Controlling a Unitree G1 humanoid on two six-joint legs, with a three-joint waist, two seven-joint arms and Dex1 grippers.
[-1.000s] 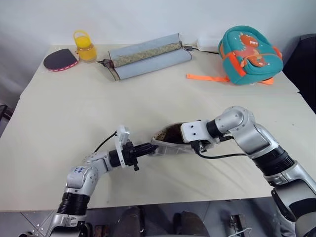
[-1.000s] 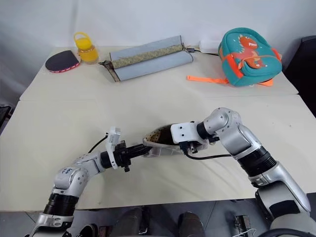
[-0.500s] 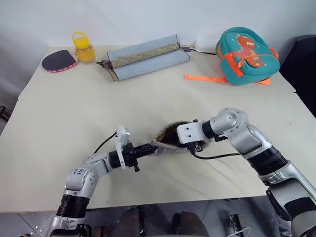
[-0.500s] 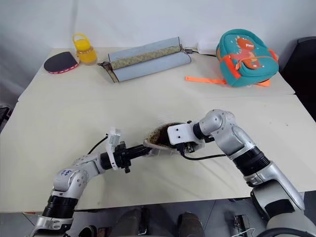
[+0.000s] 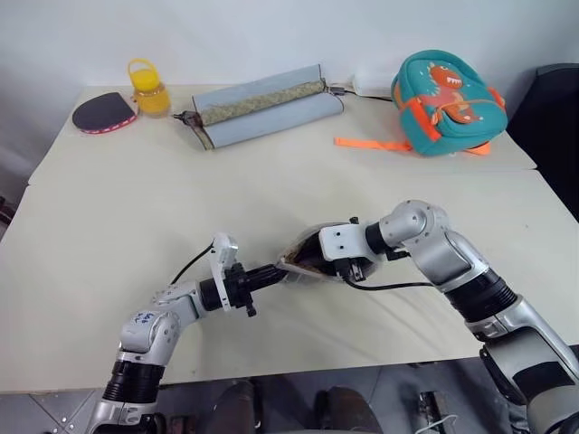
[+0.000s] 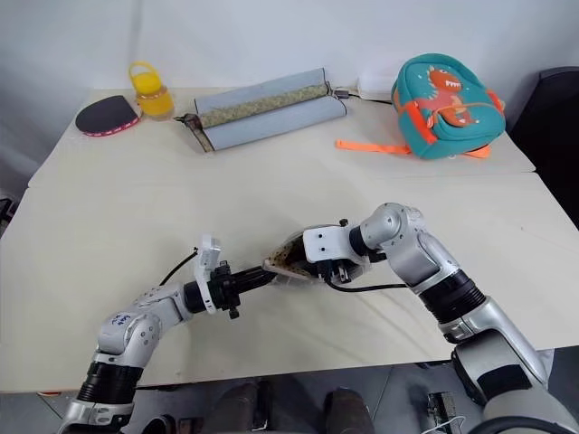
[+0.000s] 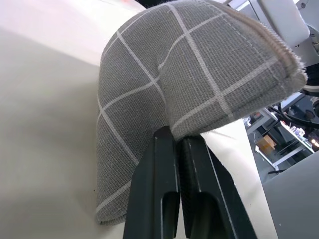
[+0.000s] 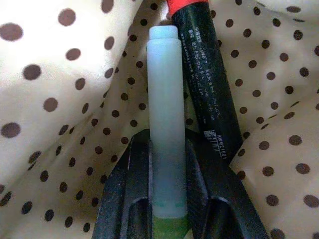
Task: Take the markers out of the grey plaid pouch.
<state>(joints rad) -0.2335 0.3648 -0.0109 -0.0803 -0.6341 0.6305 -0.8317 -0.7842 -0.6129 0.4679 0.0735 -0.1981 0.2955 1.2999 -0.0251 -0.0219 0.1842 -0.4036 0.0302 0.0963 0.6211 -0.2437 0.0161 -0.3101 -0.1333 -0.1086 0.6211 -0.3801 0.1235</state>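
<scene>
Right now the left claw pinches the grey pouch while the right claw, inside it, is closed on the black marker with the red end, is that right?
Not quite. In the right wrist view the right claw grips a pale, whitish marker; the black marker with the red end lies untouched beside it. The rest holds: the left claw pinches the grey pouch.
</scene>
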